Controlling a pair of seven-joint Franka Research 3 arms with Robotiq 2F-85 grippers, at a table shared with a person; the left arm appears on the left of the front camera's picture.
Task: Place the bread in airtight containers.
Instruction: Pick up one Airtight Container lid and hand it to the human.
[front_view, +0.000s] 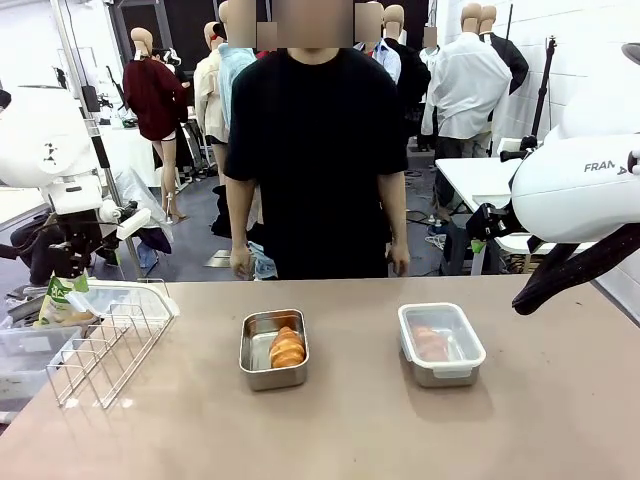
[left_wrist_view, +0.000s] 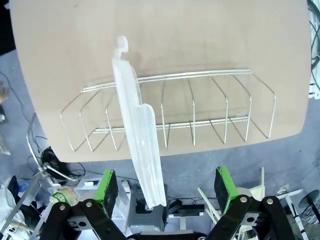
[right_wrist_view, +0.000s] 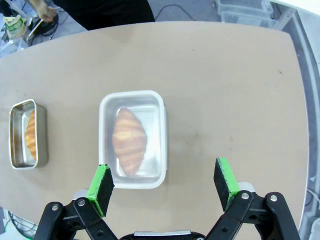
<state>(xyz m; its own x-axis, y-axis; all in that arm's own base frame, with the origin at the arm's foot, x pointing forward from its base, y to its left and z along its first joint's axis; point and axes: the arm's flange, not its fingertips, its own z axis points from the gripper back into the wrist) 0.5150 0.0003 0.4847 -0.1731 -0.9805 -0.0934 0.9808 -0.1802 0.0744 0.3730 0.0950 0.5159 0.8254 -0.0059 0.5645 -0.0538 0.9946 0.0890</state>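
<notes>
While both arms hang back at the table (front_view: 330, 420) edges, the left end effector (left_wrist_view: 167, 192) stands spread above a wire rack (left_wrist_view: 200, 110) holding one clear lid (left_wrist_view: 140, 145) upright. The right end effector (right_wrist_view: 165, 187) is spread too, above the lidded container (right_wrist_view: 133, 137) with bread (right_wrist_view: 129, 140) inside. Another roll (front_view: 287, 348) lies in the uncovered pan (front_view: 273, 349) to the left; a person (front_view: 315, 150) stands opposite.

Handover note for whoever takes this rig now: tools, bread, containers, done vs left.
Left tool: open, above the wire rack, where a clear lid stands.
Right tool: open, holding nothing, above the lidded container.
Done: lidded container closed with bread inside; second roll in the open container.
Left: lid the open container, likely with the lid from the rack.
</notes>
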